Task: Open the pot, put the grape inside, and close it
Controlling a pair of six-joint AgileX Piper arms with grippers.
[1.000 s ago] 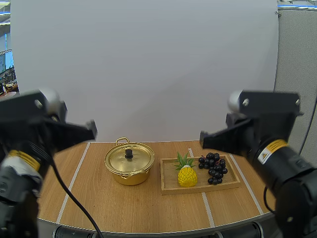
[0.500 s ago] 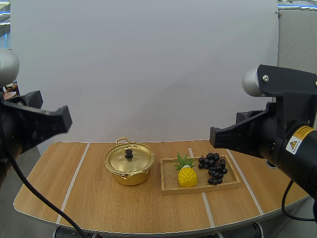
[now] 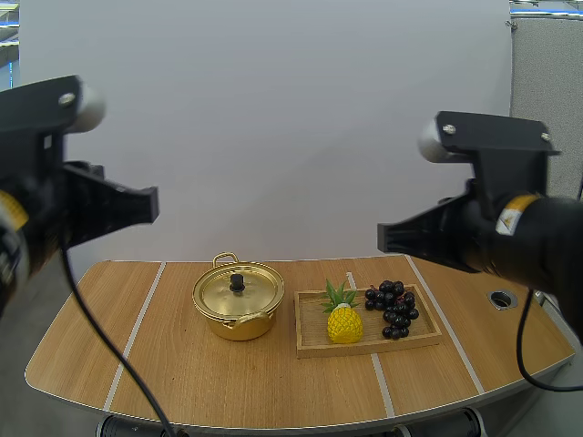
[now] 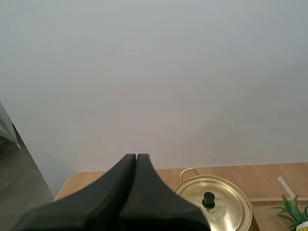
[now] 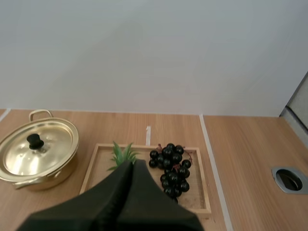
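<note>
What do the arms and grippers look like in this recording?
Both are boxy matte black. The left arm and right arm each carry a rounded silver-grey joint cap; the right bears a yellow warning label. The left gripper and right gripper have smooth black fingers tapering to narrow tips.

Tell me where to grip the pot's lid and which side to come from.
Grip the black knob at the centre of the lid, coming straight down from above. The knob stands upright, proud of the shallow dome, while the lid's rim appears to sit flush on the pot, leaving no edge to pinch.
</note>
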